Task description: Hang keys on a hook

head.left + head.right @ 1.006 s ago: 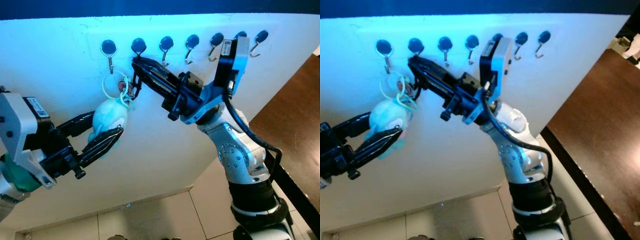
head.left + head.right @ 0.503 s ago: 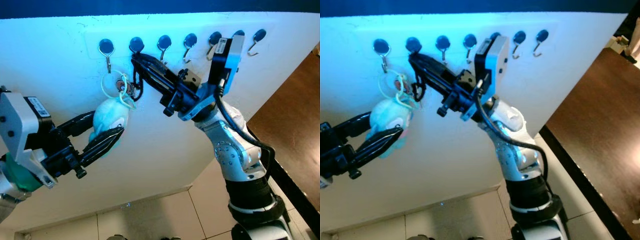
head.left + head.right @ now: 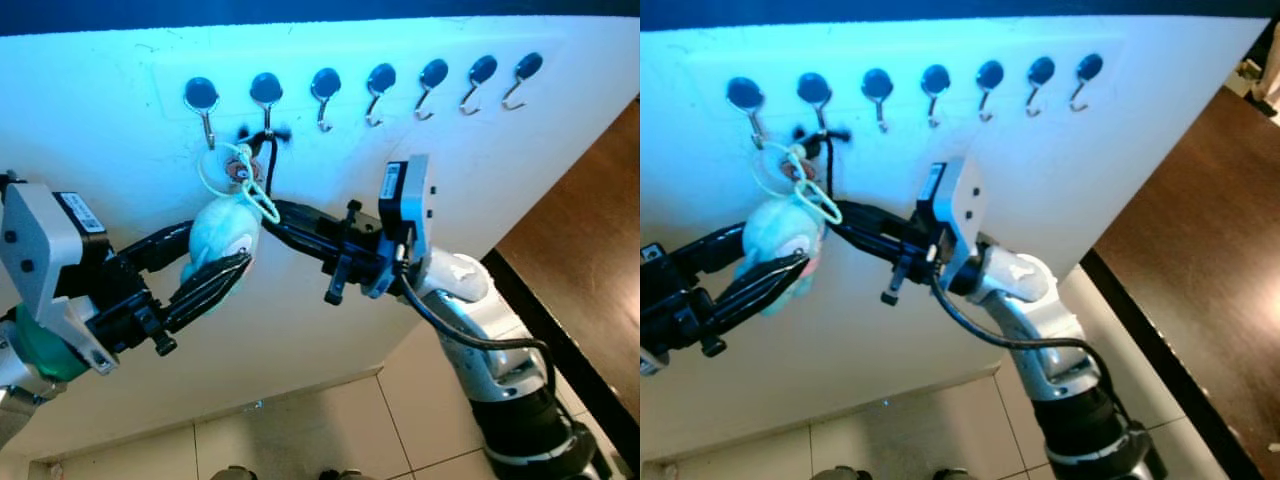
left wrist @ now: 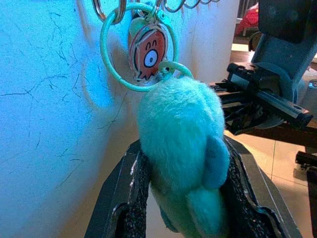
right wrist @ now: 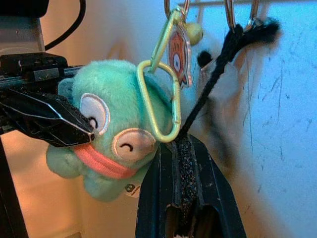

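A row of black-capped metal hooks runs along the white wall. The key bunch has a pale green ring (image 3: pixel 212 172), an orange charm (image 4: pixel 147 54) and a teal plush toy (image 3: pixel 222 232). The ring's top touches the leftmost hook (image 3: pixel 207 125); I cannot tell whether it sits fully on it. My left gripper (image 3: pixel 215 250) is shut on the plush from below, one finger on each side (image 4: pixel 130 193). A black cord (image 3: pixel 270 165) is looped over the second hook (image 3: pixel 266 100) and runs down into my right gripper (image 3: pixel 274 208), which is shut on it (image 5: pixel 179 141) beside the plush.
Several free hooks (image 3: pixel 435 80) continue to the right along the wall. My right arm (image 3: pixel 440 285) reaches across in front of the wall. Pale floor tiles (image 3: pixel 300 430) lie below, and a dark brown wooden surface (image 3: pixel 590 200) with a black edge lies to the right.
My right gripper has dropped from hook height to beside the plush, drawing the black cord down from the second hook. The left gripper and plush have held still.
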`<state>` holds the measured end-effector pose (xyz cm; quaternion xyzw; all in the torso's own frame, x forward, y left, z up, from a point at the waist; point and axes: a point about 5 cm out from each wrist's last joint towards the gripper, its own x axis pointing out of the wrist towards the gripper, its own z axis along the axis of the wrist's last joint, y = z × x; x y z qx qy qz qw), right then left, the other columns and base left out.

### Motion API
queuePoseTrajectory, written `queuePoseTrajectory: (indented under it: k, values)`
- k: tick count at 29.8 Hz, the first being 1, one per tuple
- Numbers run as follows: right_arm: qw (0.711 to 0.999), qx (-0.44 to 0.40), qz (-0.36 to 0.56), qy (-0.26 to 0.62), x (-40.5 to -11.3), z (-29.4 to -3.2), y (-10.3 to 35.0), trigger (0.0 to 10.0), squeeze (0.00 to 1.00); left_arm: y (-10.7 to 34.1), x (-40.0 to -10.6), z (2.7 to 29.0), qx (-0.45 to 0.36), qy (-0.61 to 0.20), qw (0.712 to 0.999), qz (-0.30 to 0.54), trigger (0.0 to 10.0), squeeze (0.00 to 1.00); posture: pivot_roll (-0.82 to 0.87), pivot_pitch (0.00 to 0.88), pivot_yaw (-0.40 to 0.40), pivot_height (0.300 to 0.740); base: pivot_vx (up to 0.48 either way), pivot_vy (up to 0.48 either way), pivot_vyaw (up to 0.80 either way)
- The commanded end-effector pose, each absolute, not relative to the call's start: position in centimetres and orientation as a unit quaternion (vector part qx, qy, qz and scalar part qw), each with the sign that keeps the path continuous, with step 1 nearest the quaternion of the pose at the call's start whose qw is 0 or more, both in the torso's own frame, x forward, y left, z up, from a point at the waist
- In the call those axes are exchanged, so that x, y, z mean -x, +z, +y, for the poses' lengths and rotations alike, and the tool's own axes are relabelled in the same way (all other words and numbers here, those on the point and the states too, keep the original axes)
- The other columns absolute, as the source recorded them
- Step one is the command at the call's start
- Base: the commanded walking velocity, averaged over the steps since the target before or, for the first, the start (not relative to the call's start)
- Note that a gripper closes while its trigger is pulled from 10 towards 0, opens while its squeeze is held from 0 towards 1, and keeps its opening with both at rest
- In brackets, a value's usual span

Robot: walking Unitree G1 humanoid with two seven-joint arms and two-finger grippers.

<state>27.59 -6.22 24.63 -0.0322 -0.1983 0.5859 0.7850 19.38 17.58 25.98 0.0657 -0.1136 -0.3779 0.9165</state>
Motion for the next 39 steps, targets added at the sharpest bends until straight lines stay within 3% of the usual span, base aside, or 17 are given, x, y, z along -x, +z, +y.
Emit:
queuePoseTrajectory:
  k: [1,10,14,15,16,23,24,33,38,39]
  values:
    - [0.785,0.038,-0.194,0.587,-27.3,-6.5,24.4,10.0,0.0,26.1,-19.0,17.2,-0.073,-0.39,0.911,-0.115,10.0,0.0,0.13,0.076,0.026,0.74,0.0,0.0,0.0]
    - [0.798,0.028,-0.198,0.568,-27.4,-7.2,24.3,10.0,0.0,26.1,-19.2,17.2,-0.074,-0.391,0.91,-0.113,10.0,0.0,0.13,0.079,0.028,0.74,0.0,0.0,0.0]
    - [0.82,0.003,-0.222,0.527,-28.2,-7.6,25.3,10.0,0.0,26.0,-19.2,17.1,-0.074,-0.39,0.911,-0.113,10.0,0.0,0.13,0.078,0.026,0.74,0.0,0.0,0.0]
    - [0.827,-0.025,-0.237,0.51,-28.6,-8.0,26.1,10.0,0.57,26.0,-19.3,17.1,-0.075,-0.389,0.911,-0.114,10.0,0.0,0.13,0.077,0.025,0.74,0.0,0.0,0.0]
    - [0.825,-0.072,-0.248,0.502,-28.7,-8.4,27.1,10.0,1.0,26.0,-19.3,17.1,-0.075,-0.387,0.912,-0.114,10.0,0.0,0.13,0.077,0.025,0.74,0.0,0.0,0.0]
    - [0.815,-0.133,-0.266,0.497,-28.7,-9.3,28.5,10.0,1.0,25.9,-19.4,17.1,-0.075,-0.386,0.912,-0.115,10.0,0.0,0.12,0.072,0.022,0.74,0.0,0.0,0.0]
    - [0.811,-0.141,-0.265,0.503,-28.4,-9.8,28.5,10.0,0.0,25.9,-19.4,17.1,-0.074,-0.385,0.913,-0.115,10.0,0.0,0.12,0.066,0.016,0.74,0.0,0.0,0.0]
    - [0.798,-0.174,-0.208,0.538,-26.0,-12.4,26.4,10.0,0.0,25.5,-19.4,17.0,-0.071,-0.388,0.912,-0.112,10.0,0.0,0.1,0.047,0.005,0.74,0.0,0.0,0.0]
    - [0.826,-0.172,-0.166,0.51,-25.6,-14.0,24.4,10.0,0.0,25.3,-19.6,17.0,-0.071,-0.39,0.911,-0.11,10.0,0.0,0.09,0.037,0.003,0.74,0.0,0.0,0.0]
    - [0.851,-0.153,-0.158,0.477,-26.0,-14.4,23.5,10.0,0.0,25.3,-20.0,17.1,-0.071,-0.378,0.916,-0.114,10.0,0.0,0.08,0.035,0.002,0.74,0.0,0.0,0.0]
